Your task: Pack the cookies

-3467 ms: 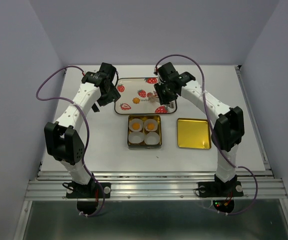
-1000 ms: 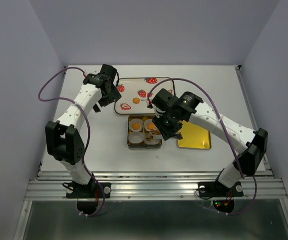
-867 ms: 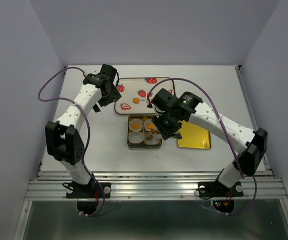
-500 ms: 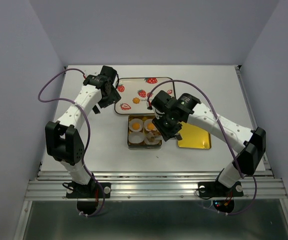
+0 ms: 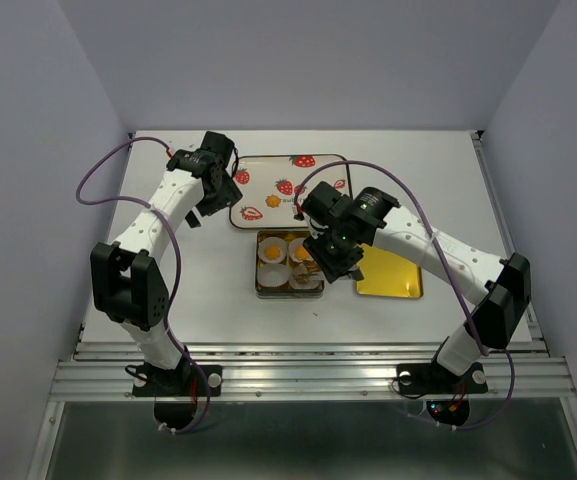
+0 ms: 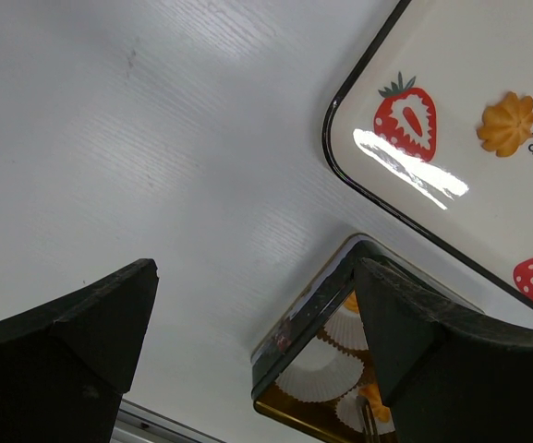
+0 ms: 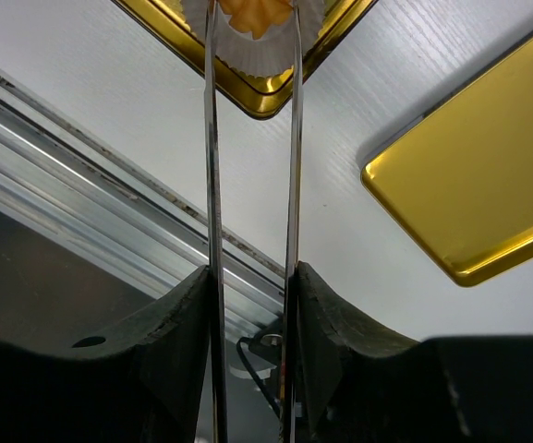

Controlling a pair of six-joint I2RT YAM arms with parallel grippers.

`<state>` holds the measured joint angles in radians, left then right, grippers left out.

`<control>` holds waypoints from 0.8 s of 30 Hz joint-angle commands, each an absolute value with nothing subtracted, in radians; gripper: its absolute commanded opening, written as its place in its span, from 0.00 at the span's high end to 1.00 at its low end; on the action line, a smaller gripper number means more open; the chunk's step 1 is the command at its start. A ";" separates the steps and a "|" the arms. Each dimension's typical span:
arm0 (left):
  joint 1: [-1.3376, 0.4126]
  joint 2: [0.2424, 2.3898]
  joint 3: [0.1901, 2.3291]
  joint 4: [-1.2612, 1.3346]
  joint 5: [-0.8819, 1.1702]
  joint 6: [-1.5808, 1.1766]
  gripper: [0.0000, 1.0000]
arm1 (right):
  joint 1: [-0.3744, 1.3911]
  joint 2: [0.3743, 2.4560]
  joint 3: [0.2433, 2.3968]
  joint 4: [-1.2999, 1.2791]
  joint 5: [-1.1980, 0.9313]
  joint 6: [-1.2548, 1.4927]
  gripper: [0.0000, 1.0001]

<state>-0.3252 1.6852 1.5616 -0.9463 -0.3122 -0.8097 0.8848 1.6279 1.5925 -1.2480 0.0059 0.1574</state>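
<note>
The open gold tin [image 5: 288, 263] holds white paper cups. Orange-yellow cookies lie in its two far cups [image 5: 271, 252]. My right gripper [image 5: 333, 258] is over the tin's right side, shut on metal tweezers [image 7: 211, 138]. A cookie [image 7: 252, 14] sits between the tweezers' tips, in or just above a paper cup [image 7: 248, 46] at the tin's near right corner. One more cookie [image 5: 273, 201] lies on the strawberry tray [image 5: 313, 160]; it also shows in the left wrist view [image 6: 508, 123]. My left gripper [image 5: 213, 190] is open and empty above the table, left of the tray.
The tin's gold lid [image 5: 393, 270] lies flat just right of the tin, partly under my right arm; it shows in the right wrist view [image 7: 469, 194]. The table's metal front rail [image 7: 81, 212] runs a short way in front of the tin.
My right arm has swung from the strawberry tray to the tin with the tweezers and a cookie, then stayed almost still over the near right cup. The left arm has stayed still.
</note>
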 commanded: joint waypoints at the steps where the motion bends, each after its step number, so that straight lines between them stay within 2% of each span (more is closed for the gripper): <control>1: -0.325 1.637 1.555 -0.965 -0.345 -0.813 0.01 | 0.894 1.628 1.605 -1.207 0.014 0.155 0.56; 24: -0.327 1.638 1.566 -0.979 -0.359 -0.802 0.01 | 0.894 1.635 1.606 -1.212 0.012 0.149 0.51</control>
<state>-0.3252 1.6848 1.5616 -0.9478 -0.3225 -0.8089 0.8848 1.6321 1.5925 -1.2480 0.0067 0.1574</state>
